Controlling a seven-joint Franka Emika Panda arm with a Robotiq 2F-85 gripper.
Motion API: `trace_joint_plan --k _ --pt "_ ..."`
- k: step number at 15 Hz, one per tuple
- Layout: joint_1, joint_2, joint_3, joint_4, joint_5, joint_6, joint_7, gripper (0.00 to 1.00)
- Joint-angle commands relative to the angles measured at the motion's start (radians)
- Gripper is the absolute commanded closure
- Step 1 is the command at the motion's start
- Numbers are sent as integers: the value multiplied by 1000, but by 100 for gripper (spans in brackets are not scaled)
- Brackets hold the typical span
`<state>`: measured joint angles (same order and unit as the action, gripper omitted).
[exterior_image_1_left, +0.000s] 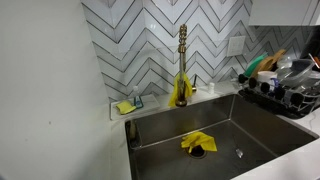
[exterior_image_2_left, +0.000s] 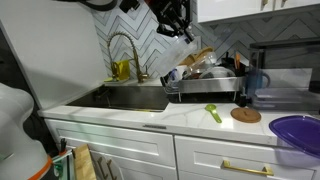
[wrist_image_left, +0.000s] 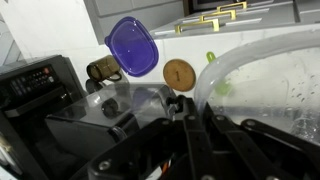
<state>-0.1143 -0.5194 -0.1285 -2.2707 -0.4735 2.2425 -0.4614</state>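
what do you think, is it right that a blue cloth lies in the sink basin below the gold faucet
Not quite: the cloth is yellow, not blue, as an exterior view shows. The rest holds: it lies in the sink basin below the gold faucet.

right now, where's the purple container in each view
In an exterior view looking down into the sink: not in it.
In an exterior view: purple container at the lower right edge.
Wrist view: the container, upper middle.
Shared landmark: round cork coaster, beside it in both.
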Motion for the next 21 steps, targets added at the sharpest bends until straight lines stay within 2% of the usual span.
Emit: trace_joint_plan --k 1,7,12,13,17,18,21 --pt "19 24 30 33 33 53 123 98" --pt "7 119 108 74 40 167 378 98" --pt "4 222 157 132 55 187 594 98" --pt "9 180 146 102 35 169 537 93" --pt "10 223 153 131 39 178 584 93" --pt "10 224 153 132 40 178 585 98" --pt "-33 273 198 184 -41 114 766 98"
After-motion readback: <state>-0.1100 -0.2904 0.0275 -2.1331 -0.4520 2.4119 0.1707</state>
